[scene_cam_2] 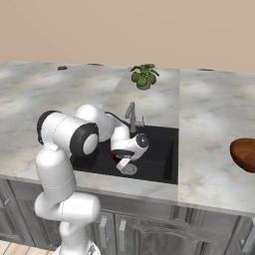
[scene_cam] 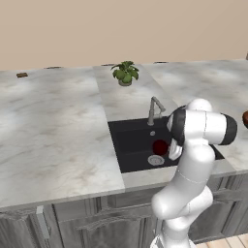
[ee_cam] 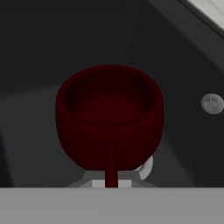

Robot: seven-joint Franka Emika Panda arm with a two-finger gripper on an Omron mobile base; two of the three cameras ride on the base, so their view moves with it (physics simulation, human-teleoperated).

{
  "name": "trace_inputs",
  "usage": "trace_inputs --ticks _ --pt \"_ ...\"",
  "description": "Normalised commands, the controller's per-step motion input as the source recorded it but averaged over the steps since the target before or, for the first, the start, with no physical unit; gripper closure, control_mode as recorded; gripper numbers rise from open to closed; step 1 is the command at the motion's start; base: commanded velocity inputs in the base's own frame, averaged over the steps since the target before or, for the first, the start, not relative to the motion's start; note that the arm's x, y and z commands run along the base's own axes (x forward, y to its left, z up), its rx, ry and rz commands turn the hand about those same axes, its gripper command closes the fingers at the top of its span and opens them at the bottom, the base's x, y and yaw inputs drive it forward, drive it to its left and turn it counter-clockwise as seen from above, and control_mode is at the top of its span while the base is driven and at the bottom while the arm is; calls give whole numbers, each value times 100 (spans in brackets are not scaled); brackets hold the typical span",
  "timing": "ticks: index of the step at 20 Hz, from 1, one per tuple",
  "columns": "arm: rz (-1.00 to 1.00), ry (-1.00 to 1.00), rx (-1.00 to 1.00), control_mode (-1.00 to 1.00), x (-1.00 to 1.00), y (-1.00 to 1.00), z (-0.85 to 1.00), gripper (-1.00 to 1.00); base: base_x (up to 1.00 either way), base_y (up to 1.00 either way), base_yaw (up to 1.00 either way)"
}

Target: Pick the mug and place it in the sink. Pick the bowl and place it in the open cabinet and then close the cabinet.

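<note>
Right before my camera sits the mug (ee_cam: 109, 116), dark red, its mouth tipped toward me and its thin handle running down to my end effector (ee_cam: 111, 181), which is clenched on that handle. My arm bends down over the counter (scene_cam: 53, 135) edge into the black sink (scene_cam: 133, 145), the mug near the silver drain (scene_cam: 156, 160). Dark walls enclose it; the bowl (scene_cam_2: 244, 154) rests far right.

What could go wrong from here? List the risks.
1. The gripper is shut on the mug low inside the sink, just above the drain; letting go at a tilt may tip the mug.
2. The faucet stands close beside the arm, so lifting out could clip it.
</note>
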Motion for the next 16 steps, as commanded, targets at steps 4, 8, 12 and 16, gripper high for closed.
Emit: trace_inputs --ticks 4,8,12,16 --pt "0 -14 0 -100 0 0 -7 100 0 0 0" --pt "-5 -1 0 -100 0 0 -3 100 0 0 0" --pt "-10 3 0 -100 1 0 0 100 0 0 0" --pt "-9 0 0 -100 0 0 0 100 0 0 0"
